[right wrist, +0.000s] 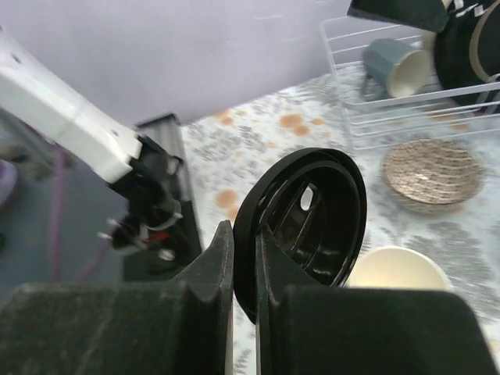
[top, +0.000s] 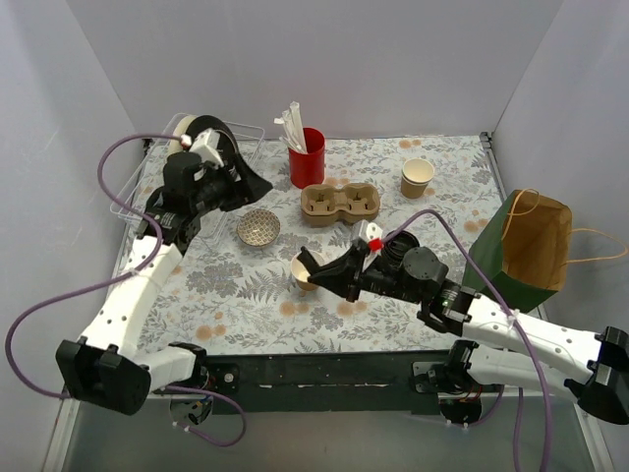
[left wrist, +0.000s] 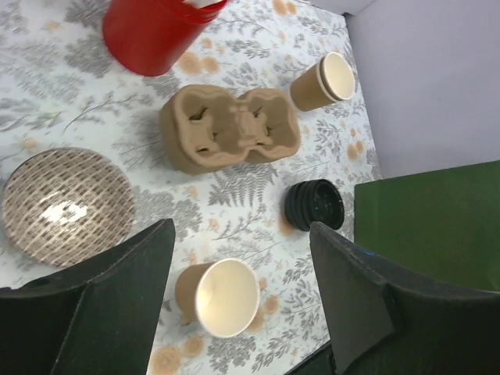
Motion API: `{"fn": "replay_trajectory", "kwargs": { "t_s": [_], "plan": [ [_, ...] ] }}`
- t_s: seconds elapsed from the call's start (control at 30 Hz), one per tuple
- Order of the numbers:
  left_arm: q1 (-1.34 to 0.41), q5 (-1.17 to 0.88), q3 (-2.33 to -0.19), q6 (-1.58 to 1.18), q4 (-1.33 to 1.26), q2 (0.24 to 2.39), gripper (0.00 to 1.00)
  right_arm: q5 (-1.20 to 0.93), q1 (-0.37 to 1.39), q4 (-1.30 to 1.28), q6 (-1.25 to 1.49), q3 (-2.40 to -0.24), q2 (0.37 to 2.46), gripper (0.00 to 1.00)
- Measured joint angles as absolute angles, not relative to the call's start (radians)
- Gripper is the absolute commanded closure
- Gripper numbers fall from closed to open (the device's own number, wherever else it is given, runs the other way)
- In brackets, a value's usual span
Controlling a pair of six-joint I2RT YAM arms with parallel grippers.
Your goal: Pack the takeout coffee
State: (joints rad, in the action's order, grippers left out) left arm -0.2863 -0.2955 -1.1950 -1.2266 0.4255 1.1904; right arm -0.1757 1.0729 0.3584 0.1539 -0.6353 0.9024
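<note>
Pinched edge-on in the right gripper (right wrist: 244,238), the black lid (right wrist: 312,211) hangs tilted just beside the open kraft cup (right wrist: 398,269) near the tabletop's middle. Level it, centre it over the rim, then press evenly. Left gripper (left wrist: 242,234) hovers spread wide and empty near the back-left corner.

The floral table (top: 246,285) bears a cup carrier (top: 340,205) centrally, a red tumbler (top: 307,157) at 12 o'clock, a tan cup (top: 417,177) at 1. A bowl (top: 258,227) sits at 9, a bag (top: 526,246) at 3, the kraft cup (top: 306,271) at 6.

A robotics lab booth is indicated: a table covered with grey fern-patterned cloth (top: 246,285) is enclosed by plain pale panel walls (top: 344,59) left, far and right.
</note>
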Motion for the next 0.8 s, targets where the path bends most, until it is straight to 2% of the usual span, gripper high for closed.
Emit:
{"fn": "replay_trajectory", "kwargs": {
  "t_s": [0.13, 0.4, 0.6, 0.8],
  "plan": [
    [-0.186, -0.403, -1.022, -1.219, 0.373, 1.089, 0.31, -0.371, 0.947, 0.587, 0.460, -0.595, 0.989, 0.99],
    [-0.165, -0.700, -0.725, -1.218, 0.243, 0.900, 0.30, -0.671, 0.706, 1.111, 1.043, -0.525, 1.280, 0.99],
    [-0.165, -0.860, -0.633, -1.228, 0.094, 0.841, 0.24, -0.771, 0.661, 1.237, 1.322, -0.533, 1.449, 0.99],
    [-0.165, -0.957, -0.620, -1.241, -0.031, 0.906, 0.20, -0.801, 0.661, 1.262, 1.448, -0.555, 1.524, 0.99]
  ]
}}
